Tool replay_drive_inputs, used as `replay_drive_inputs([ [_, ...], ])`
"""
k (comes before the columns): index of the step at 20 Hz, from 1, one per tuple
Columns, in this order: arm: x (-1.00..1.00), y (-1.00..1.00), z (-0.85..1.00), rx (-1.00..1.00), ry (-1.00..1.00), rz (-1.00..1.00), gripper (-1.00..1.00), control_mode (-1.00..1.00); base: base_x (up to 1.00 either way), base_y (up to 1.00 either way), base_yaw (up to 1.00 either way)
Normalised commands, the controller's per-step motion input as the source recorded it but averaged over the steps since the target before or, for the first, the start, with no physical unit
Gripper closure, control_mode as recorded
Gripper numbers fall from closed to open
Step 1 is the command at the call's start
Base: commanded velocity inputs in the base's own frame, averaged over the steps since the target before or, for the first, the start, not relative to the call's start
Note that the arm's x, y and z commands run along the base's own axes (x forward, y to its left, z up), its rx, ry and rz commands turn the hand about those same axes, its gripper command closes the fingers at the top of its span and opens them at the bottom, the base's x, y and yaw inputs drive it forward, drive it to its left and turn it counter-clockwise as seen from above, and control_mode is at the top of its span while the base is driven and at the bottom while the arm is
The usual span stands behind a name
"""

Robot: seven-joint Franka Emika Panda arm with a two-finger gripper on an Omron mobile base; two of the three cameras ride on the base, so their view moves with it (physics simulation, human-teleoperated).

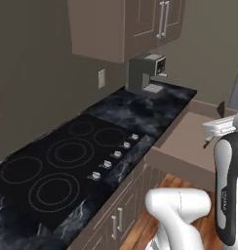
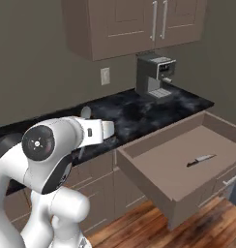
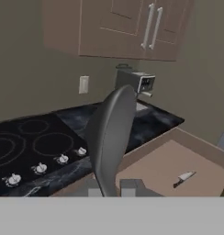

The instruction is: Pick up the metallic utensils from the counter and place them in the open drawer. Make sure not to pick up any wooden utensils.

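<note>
I hold a grey round-headed metal utensil clenched in the gripper — beside the black marble counter's edge, above the open taupe drawer, dark-handled knife inside.

A black marble-look counter with faint white veining runs along the wall, seen from behind the arm. A black glass cooktop with five ring burners is set flush into it, a row of small silver knobs along its front edge. At the far end a grey coffee machine stands upright on the counter against the wall. Below the counter's edge, the drawer is pulled out over the wood floor; a knife with silver blade and dark handle lies flat on its pale bottom, near the front.
</note>
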Motion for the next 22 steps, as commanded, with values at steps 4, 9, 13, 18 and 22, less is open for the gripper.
replay_drive_inputs([
  [4,0.0,0.0,0.0,0.0,0.0,0.0,1.0,1.0,0.47,-0.07,-0.29],
  [9,0.0,0.0,0.0,0.0,0.0,0.0,1.0,1.0,0.31,-0.5,-0.2],
  [13,0.0,0.0,0.0,0.0,0.0,0.0,1.0,1.0,0.32,-0.07,-0.29],
  [18,0.0,0.0,0.0,0.0,0.0,0.0,1.0,1.0,0.39,0.0,-0.35],
  [22,0.0,0.0,0.0,0.0,0.0,0.0,1.0,1.0,0.61,0.04,-0.4],
])
